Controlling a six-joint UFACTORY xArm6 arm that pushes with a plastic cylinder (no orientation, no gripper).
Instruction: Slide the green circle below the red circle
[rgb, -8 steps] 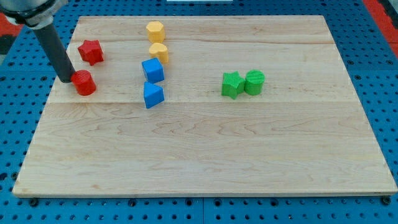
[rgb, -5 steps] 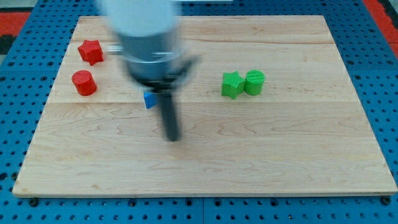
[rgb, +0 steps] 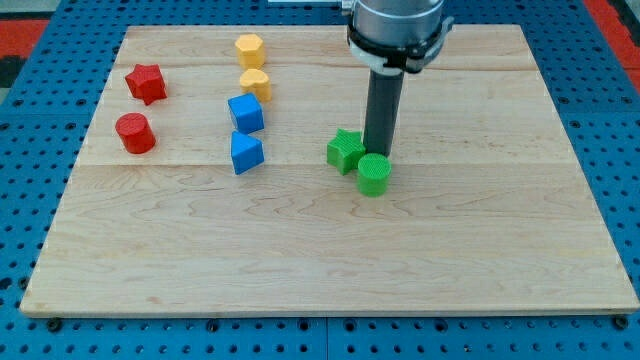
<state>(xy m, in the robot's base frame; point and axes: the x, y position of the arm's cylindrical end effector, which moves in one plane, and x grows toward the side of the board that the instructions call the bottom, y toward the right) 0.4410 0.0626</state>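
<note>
The green circle (rgb: 374, 174) lies near the board's middle. The green star (rgb: 346, 151) touches it at its upper left. My tip (rgb: 378, 154) rests right behind the green circle, at its top edge, and just right of the green star. The red circle (rgb: 134, 133) sits far off at the view's left, with the red star (rgb: 146, 83) above it.
A blue cube (rgb: 246, 113) and a blue triangle-like block (rgb: 245, 153) stand left of centre. Two yellow blocks (rgb: 250, 49) (rgb: 256, 85) sit above them. The wooden board (rgb: 480, 260) lies on a blue pegboard.
My tip swept from beside the red circle across the board to the green pair. The green circle and green star moved left and down; the circle now sits lower right of the star.
</note>
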